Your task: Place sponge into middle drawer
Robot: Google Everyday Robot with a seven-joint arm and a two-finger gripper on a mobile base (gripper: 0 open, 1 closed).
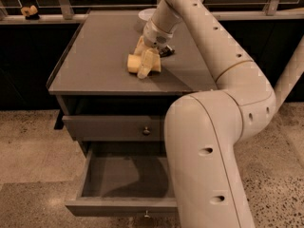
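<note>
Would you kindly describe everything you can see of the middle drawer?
The middle drawer is wide, shallow and grey-brown, wood by its look. It stands pulled out beneath the closed upper drawer. Its flat front carries a small central knob. The floor that shows bears only shadow, and the robot's arm hides its right side. Nothing in view touches it: the gripper is up on the tabletop, at the sponge.
</note>
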